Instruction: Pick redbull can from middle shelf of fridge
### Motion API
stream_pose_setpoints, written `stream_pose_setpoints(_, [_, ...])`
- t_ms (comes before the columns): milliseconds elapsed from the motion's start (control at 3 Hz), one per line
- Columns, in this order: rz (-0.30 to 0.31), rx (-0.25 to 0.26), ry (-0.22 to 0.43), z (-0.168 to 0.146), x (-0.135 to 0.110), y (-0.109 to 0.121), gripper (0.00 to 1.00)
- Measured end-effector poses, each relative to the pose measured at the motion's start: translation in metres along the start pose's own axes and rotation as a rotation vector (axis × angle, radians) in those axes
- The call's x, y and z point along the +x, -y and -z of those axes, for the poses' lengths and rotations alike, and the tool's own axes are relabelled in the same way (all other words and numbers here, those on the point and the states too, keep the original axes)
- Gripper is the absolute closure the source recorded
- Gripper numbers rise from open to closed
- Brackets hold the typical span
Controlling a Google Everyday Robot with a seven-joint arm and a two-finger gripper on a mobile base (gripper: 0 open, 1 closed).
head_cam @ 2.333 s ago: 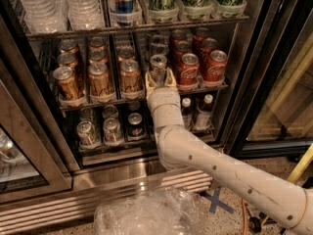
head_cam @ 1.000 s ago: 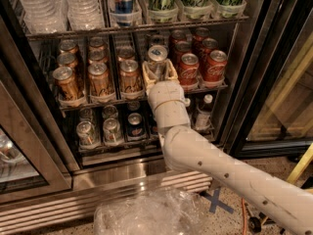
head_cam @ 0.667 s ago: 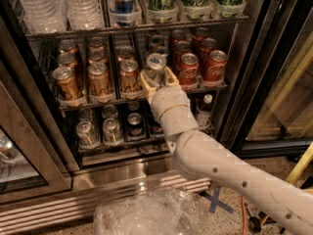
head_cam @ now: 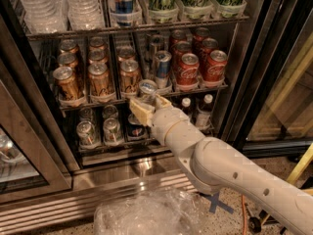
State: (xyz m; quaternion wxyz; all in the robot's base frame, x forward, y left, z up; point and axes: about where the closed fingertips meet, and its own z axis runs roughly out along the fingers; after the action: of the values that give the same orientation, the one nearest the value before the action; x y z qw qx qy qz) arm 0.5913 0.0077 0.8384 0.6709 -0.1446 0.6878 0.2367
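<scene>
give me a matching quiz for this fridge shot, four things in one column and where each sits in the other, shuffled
Things:
1. redbull can
2. red cola cans
3. water bottles
4. bronze cans

Places:
a. left part of the middle shelf
b. left side of the top shelf
c. held in the gripper, just in front of the middle shelf
d. right end of the middle shelf

Pairs: 1-c, 2-d, 3-b, 4-a
</scene>
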Motion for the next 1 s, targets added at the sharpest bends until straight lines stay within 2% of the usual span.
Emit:
stream_pose_setpoints(333, [-0.044,-0.13,-0.032,0.009,0.013,-0.023,1.0])
stream_pose_setpoints(667, [-0.056,-0.241,-0.052,0.02,0.017,-0.034,1.0])
stream_pose_setpoints(1000, [-0.063,-0.286,-0.07,0.03,0.023,-0.029,1.0])
